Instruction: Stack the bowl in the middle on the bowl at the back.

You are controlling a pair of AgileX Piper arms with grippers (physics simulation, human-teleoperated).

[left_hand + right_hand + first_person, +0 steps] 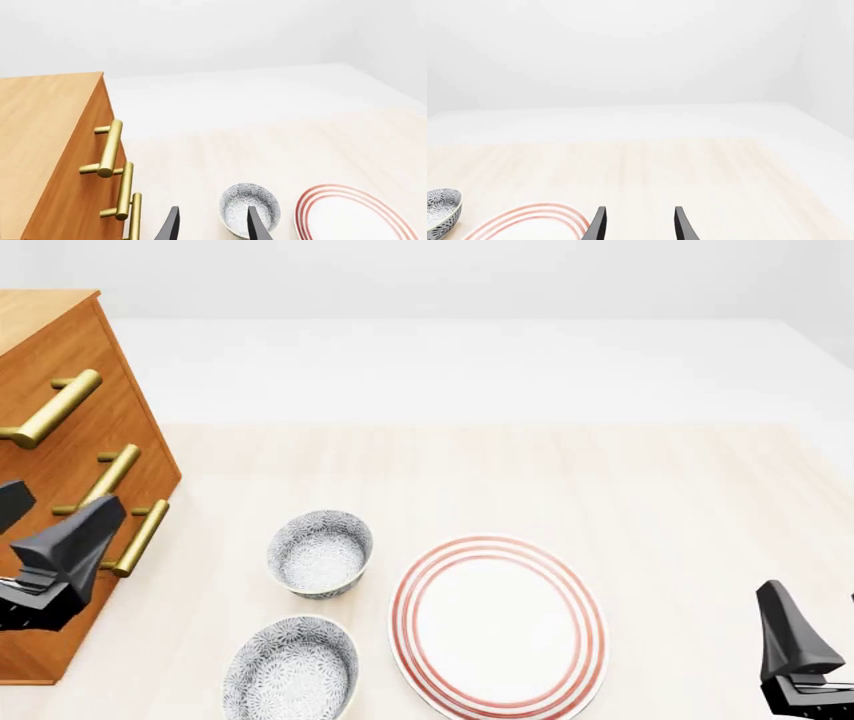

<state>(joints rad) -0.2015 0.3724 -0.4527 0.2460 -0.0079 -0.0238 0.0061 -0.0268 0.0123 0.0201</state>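
Front view: two speckled bowls lay left of centre on the pale wooden table (667,500), one behind the other.
Rear bowl: the rear speckled bowl (320,553) sat upright and empty, just left of the red-ringed plate (498,625) and apart from its rim.
Near bowl: the near speckled bowl (291,670) sat upright at the bottom edge of the front view, close in front of the rear one, not touching it as far as could be seen; its lower part was cut off by the frame.
Task bowl: with only two alike bowls in sight, I could not tell which of them counted as the middle one.
Drawer cabinet: the wooden drawer cabinet (74,400) with brass handles (107,477) stood at the far left of the table.
Left gripper: the left gripper (212,227) hung near the cabinet, fingers spread apart with nothing between them; in the left wrist view one fingertip overlapped the rear bowl (249,209).
Right gripper: the right gripper (639,227) hovered at the table's right side, well apart from the bowls, fingers parted and empty.
Right wrist view: a bowl's edge and the plate's rim showed at one side.
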